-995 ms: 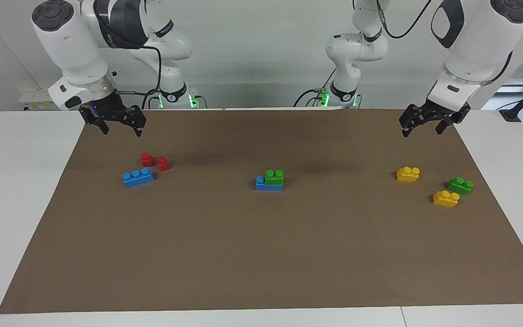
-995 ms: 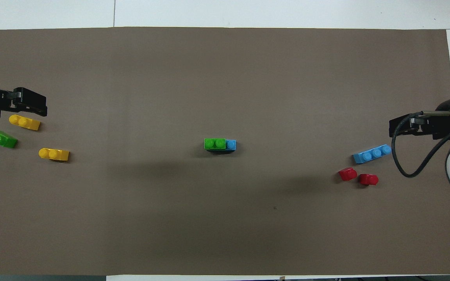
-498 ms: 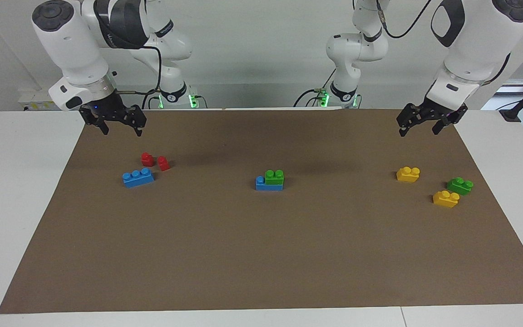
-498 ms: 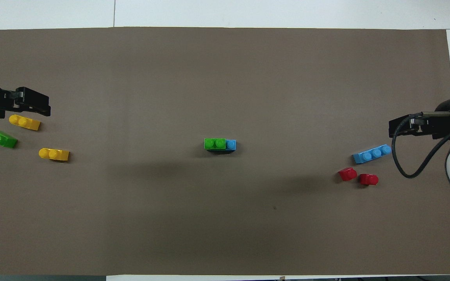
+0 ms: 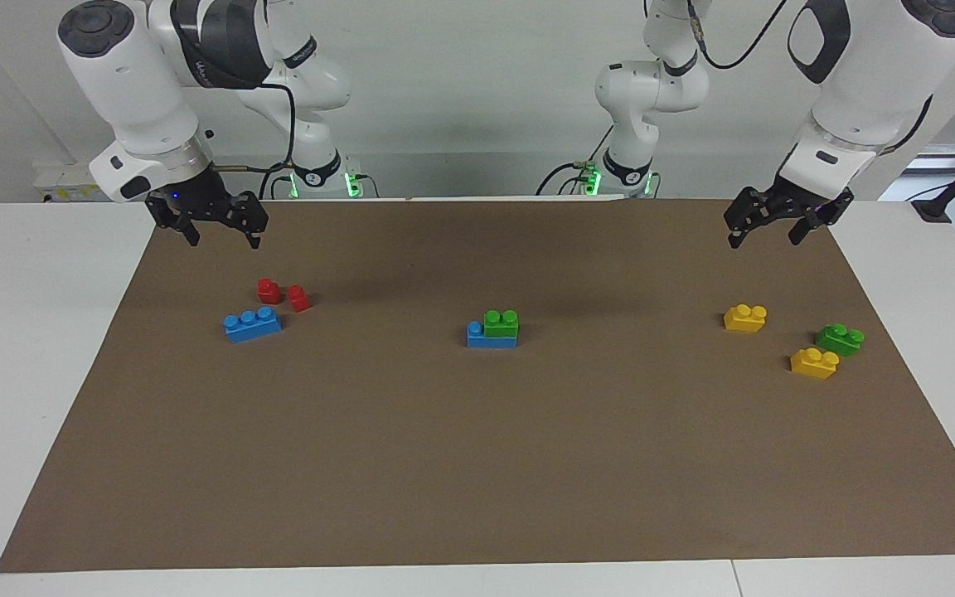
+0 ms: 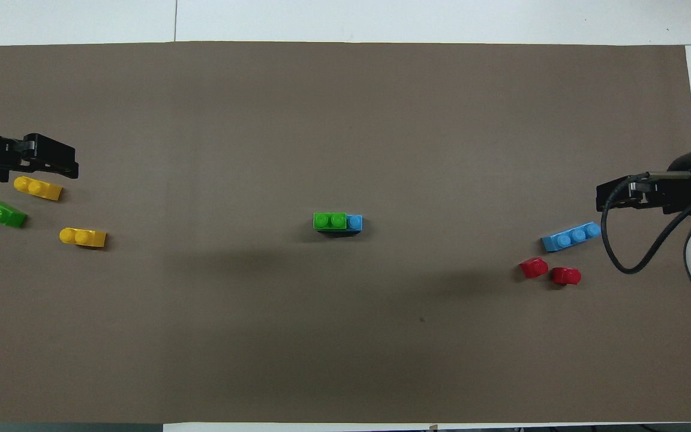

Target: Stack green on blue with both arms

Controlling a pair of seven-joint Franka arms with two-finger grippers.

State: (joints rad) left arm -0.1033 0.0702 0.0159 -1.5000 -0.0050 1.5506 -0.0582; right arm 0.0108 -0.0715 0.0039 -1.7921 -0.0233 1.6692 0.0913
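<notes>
A green brick (image 5: 501,322) sits on a blue brick (image 5: 477,336) at the mat's middle, leaving one blue stud bare; the green (image 6: 329,221) and the blue (image 6: 354,222) also show in the overhead view. A second blue brick (image 5: 252,323) (image 6: 571,236) lies at the right arm's end. A second green brick (image 5: 840,339) (image 6: 0,213) lies at the left arm's end. My right gripper (image 5: 223,240) (image 6: 606,201) hangs open and empty above the mat near the loose blue brick. My left gripper (image 5: 763,240) (image 6: 63,163) hangs open and empty above the mat near the yellow bricks.
Two yellow bricks (image 5: 745,317) (image 5: 814,363) lie by the loose green brick, one nearer to the robots than it. Two small red pieces (image 5: 269,290) (image 5: 298,298) lie just nearer to the robots than the loose blue brick. The brown mat (image 5: 477,464) covers the white table.
My left gripper has stayed put. The right gripper and all bricks have stayed put.
</notes>
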